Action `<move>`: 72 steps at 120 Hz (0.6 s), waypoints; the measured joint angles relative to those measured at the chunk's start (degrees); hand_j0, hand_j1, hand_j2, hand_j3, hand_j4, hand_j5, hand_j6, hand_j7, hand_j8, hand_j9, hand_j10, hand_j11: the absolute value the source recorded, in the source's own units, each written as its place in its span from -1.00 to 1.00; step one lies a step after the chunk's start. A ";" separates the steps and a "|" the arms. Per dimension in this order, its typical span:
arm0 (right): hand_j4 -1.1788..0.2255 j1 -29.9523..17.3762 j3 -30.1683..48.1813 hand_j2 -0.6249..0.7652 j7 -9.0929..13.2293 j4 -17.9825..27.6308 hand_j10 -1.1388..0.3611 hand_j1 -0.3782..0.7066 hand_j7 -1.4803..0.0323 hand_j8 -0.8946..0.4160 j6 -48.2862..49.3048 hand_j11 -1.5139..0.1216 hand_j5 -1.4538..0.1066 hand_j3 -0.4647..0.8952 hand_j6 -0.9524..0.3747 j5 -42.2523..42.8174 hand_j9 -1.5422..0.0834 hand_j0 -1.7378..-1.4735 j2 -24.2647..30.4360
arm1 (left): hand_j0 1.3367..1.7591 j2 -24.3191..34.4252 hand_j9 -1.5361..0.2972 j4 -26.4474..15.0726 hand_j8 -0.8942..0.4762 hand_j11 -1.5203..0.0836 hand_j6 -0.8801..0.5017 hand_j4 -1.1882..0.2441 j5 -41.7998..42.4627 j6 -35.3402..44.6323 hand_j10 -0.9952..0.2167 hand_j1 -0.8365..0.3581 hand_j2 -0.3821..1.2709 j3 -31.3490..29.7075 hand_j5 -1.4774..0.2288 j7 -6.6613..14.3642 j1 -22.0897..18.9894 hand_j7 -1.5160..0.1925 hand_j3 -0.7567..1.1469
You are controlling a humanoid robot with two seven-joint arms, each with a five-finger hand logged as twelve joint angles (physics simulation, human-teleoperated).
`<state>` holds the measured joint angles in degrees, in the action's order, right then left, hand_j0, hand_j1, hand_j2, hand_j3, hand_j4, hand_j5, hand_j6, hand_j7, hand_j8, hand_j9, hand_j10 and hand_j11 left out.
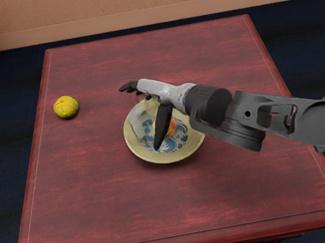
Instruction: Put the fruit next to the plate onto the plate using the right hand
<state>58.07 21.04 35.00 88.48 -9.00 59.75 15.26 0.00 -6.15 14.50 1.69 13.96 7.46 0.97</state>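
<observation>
On a dark red wooden table (99,189), with navy floor and a tan wall behind, the right hand (157,95) hangs over the plate (134,136).
The small orange fruit (171,125) lies on the blue-patterned plate, partly hidden by the thumb; the fingers (129,87) stretch out, gripping nothing. A bumpy yellow fruit (66,107) sits well apart, left.

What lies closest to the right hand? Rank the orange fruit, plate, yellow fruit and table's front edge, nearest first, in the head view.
1. Orange fruit and plate, both under the right hand: too close to call.
2. Yellow fruit, at the table's left.
3. Table's front edge, bottom of picture.
</observation>
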 joint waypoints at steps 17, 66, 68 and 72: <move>0.61 2.57 3.24 -0.07 0.00 1.81 0.42 -0.84 0.83 0.33 4.85 0.72 0.73 -0.32 0.39 -12.47 0.77 -0.39 2.84 | 0.52 0.00 0.68 0.00 0.30 0.90 0.27 0.66 0.00 0.01 0.64 0.98 -0.54 -0.01 0.73 -0.01 0.18 0.77 -0.20; 0.67 7.59 3.60 -0.10 0.00 2.48 0.50 -0.93 0.94 0.36 41.48 0.83 0.85 -0.32 0.43 -70.12 0.88 -0.40 28.45 | 0.52 0.00 0.68 0.00 0.30 0.90 0.27 0.66 0.00 0.02 0.64 0.98 -0.54 0.01 0.73 0.00 0.18 0.77 -0.20; 0.67 7.59 3.04 -0.10 0.00 2.39 0.51 -0.93 0.94 0.36 41.86 0.84 0.85 -0.32 0.43 -71.05 0.88 -0.40 30.20 | 0.52 0.00 0.68 0.00 0.30 0.90 0.27 0.66 0.00 0.02 0.64 0.98 -0.54 0.02 0.73 0.00 0.18 0.77 -0.20; 0.67 7.57 2.06 -0.10 0.00 2.27 0.51 -0.94 0.94 0.36 42.45 0.84 0.85 -0.32 0.43 -72.52 0.88 -0.40 33.67 | 0.52 0.00 0.68 0.00 0.30 0.90 0.27 0.66 0.00 0.02 0.64 0.98 -0.54 0.01 0.73 0.00 0.18 0.77 -0.20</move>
<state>65.64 23.09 35.00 90.75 33.45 -12.77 48.94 0.00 -6.15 14.50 1.71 13.97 7.46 1.14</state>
